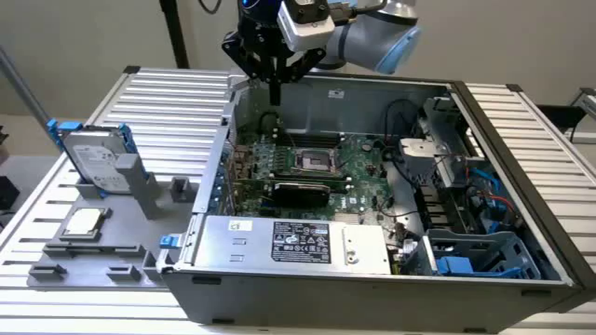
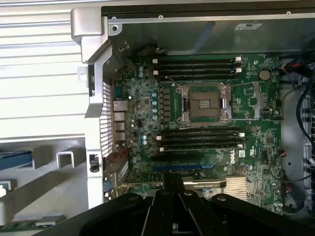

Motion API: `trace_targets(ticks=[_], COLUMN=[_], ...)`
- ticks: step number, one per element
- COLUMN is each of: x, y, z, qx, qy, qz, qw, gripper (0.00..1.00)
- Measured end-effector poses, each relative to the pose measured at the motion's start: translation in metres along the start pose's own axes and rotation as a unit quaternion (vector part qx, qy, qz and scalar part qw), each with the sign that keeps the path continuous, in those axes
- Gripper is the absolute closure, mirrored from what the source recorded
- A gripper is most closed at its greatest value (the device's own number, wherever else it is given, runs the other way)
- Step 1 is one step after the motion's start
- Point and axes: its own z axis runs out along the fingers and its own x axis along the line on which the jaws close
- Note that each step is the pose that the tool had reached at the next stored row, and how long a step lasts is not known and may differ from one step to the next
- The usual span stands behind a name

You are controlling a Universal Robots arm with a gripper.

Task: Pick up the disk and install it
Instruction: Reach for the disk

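Pincer [image 1: 276, 99] closed, empty, over Dell mobo [image 2: 138, 108]; disk [image 1: 98, 162] upright in grey holder [image 1: 142, 187], label unreadable.

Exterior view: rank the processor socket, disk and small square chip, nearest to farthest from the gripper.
1. Processor socket, inside the case, nearest the gripper.
2. Disk, upright in its stand, the exterior view's left.
3. Chip, flat, in front of the disk.

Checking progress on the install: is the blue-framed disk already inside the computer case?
No, the disk stands upright in the grey holder outside the case, on the exterior view's left.
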Motion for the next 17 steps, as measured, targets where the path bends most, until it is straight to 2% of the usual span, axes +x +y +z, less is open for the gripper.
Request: trace_targets(ticks=[14,17], x=[0.001,0.013], y=[0.0,-0.0009], z=[0.0,-0.0003], qx=[0.0,0.0], qy=[0.0,-0.0009], qz=[0.0,0.0], qw=[1.0,1.0], gripper=[0.89,0.89])
